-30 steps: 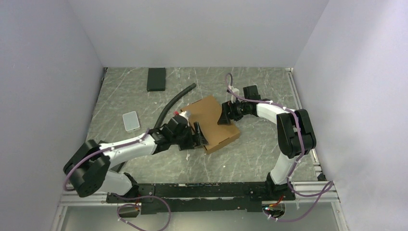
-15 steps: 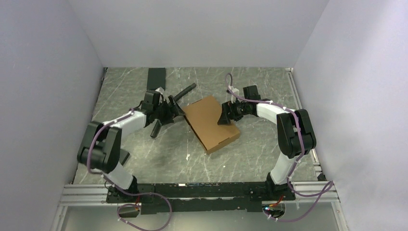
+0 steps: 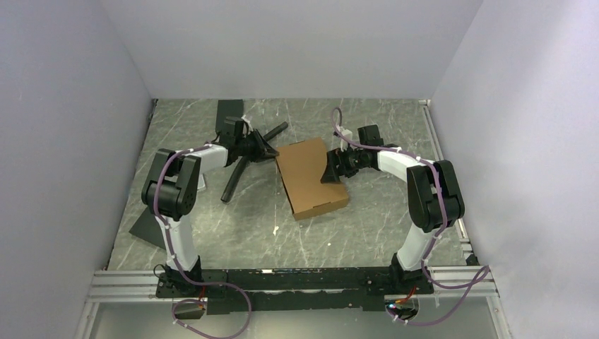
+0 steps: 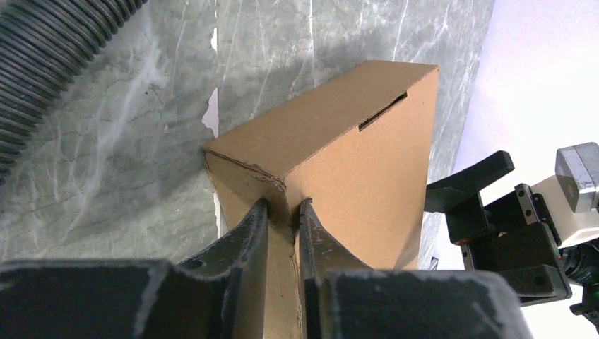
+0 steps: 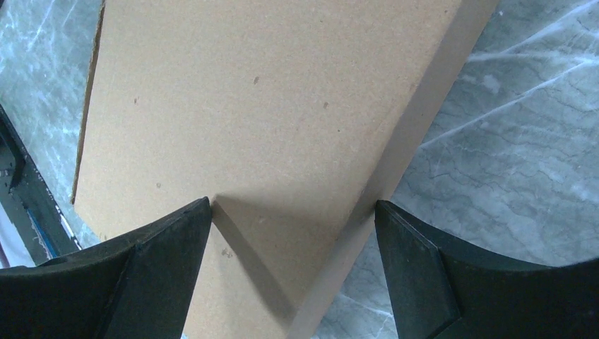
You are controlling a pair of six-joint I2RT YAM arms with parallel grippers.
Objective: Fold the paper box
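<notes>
At table centre, the paper box (image 3: pixel 311 180) lies as a shallow closed shape, its long axis running from 11 to 5 o'clock. Within the last second the left arm has swung from the box's 7 o'clock side to its 10 o'clock corner, crossing the black corrugated hose (image 3: pixel 240 169), and the box has turned slightly. The right arm has held position. This suggests the main panels are already formed and work has passed to seating the corner.

The left gripper (image 4: pixel 282 219) has its fingers pressed nearly together, pinching a thin cardboard wall at that corner. An open slot (image 4: pixel 383 111) shows in the adjacent side wall.

The right gripper (image 5: pixel 291 208) is spread wide at the box's 2 o'clock edge. One fingertip rests on the top panel and the other sits at the side wall, bracing rather than clamping.
</notes>
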